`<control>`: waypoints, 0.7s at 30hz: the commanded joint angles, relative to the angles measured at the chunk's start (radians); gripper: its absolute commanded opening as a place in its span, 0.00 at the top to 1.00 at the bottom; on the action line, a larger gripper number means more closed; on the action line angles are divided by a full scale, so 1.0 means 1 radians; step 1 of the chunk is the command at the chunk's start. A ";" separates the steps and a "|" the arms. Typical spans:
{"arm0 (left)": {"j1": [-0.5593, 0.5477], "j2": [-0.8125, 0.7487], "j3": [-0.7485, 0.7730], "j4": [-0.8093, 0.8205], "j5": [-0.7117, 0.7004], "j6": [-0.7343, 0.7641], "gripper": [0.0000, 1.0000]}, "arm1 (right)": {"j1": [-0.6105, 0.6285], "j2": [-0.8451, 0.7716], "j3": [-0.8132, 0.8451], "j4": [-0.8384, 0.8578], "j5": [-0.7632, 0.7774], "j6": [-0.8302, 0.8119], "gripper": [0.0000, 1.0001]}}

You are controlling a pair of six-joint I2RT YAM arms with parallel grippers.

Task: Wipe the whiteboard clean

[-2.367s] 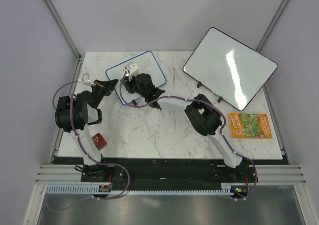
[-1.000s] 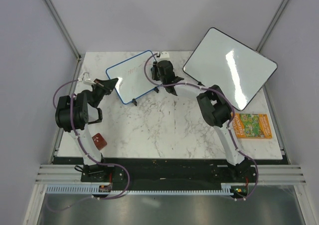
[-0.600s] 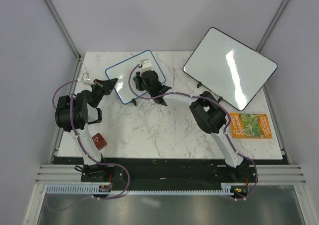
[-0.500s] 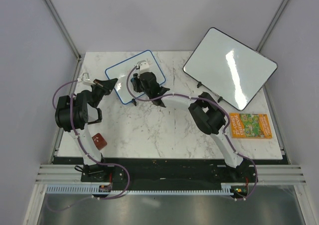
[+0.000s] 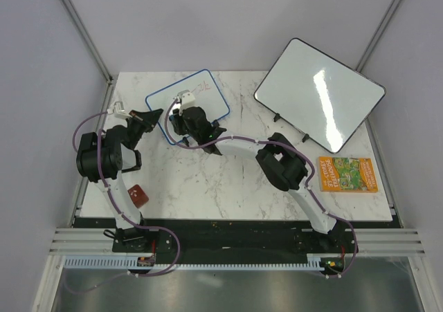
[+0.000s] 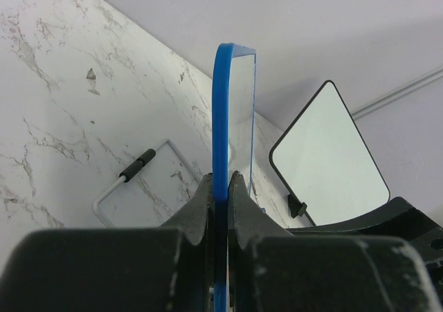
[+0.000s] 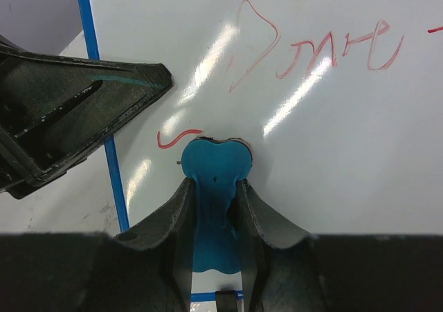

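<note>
Right jaws slid blue eraser (image 7: 214, 167) left, seemingly touching whiteboard (image 7: 311, 118).

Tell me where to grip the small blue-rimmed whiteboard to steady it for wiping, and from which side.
Clamp the blue rim at the whiteboard's left edge, coming from the left with jaws either side of the thin panel. The board stands tilted, so that edge is exposed, and the written face is left free for the eraser. The left gripper holds it this way.

Red scribble (image 7: 325, 52) runs off right wrist view's right edge; blue eraser (image 7: 214, 165) lower half buried between right fingers (image 7: 173, 223); right arm (image 5: 242, 144) covers whiteboard (image 5: 214, 103) middle overhead.
</note>
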 commanded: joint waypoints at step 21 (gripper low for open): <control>-0.023 0.032 -0.010 0.189 0.012 0.109 0.98 | 0.089 0.132 0.242 -0.260 -0.021 -0.071 1.00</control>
